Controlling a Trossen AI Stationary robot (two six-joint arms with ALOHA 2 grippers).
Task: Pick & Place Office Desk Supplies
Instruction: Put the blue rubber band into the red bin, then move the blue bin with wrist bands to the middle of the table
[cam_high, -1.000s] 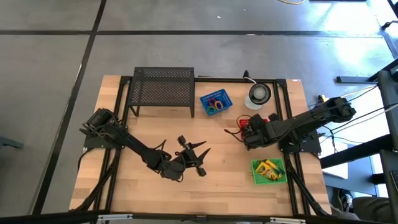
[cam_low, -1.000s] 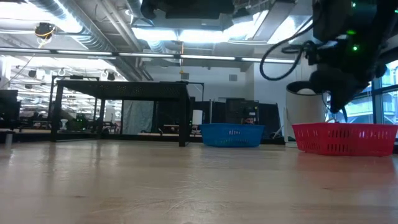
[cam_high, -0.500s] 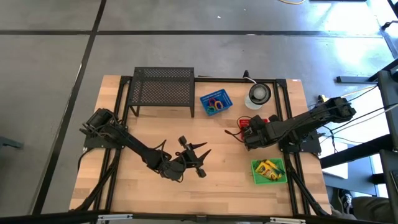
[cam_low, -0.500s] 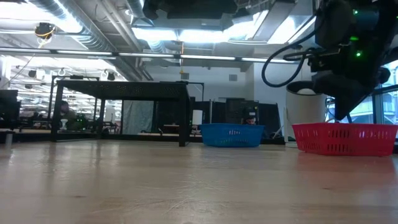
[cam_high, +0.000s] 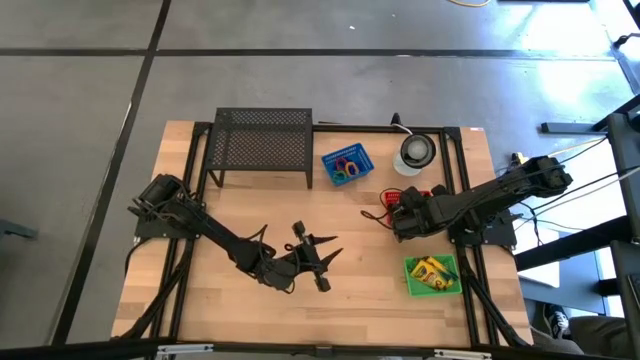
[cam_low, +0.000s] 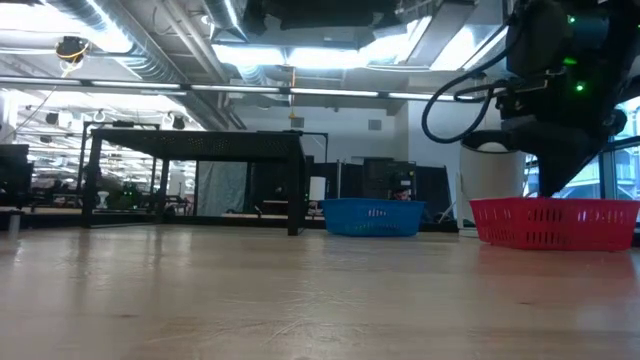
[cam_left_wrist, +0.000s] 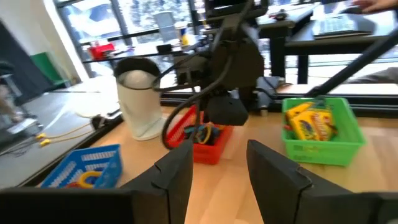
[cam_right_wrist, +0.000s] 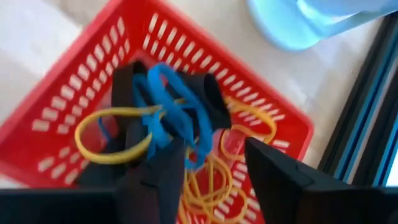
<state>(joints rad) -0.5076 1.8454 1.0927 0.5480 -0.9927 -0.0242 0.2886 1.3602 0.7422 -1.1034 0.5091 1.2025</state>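
Red plastic makes the little basket (cam_right_wrist: 168, 81) that the right hand (cam_right_wrist: 211, 168) hangs over, at the right side of the wooden counter (cam_high: 350, 300). Its two dark fingers (cam_right_wrist: 273, 174) are spread apart with a gap between them. A blue rubber band (cam_right_wrist: 171, 115) is draped on the tip of one finger and over a black clip (cam_right_wrist: 205, 99) lying in the basket. I cannot tell if the hand has any real hold on the band. Yellow and orange rubber bands (cam_right_wrist: 230, 149) lie loose in the basket under it.

Out in the middle of the counter is the left hand (cam_high: 312, 258). Its fingers (cam_left_wrist: 277, 171) are spread apart too, and nothing is between them.

Near the front right edge sits a green basket (cam_high: 432, 275) with a yellow crayon box (cam_left_wrist: 311, 121) in it. A blue basket (cam_high: 346, 163) with more colored rubber bands sits toward the back, beside the black mesh rack (cam_high: 262, 145). A white canister with a dark rim (cam_high: 415, 152) is just behind the red basket.
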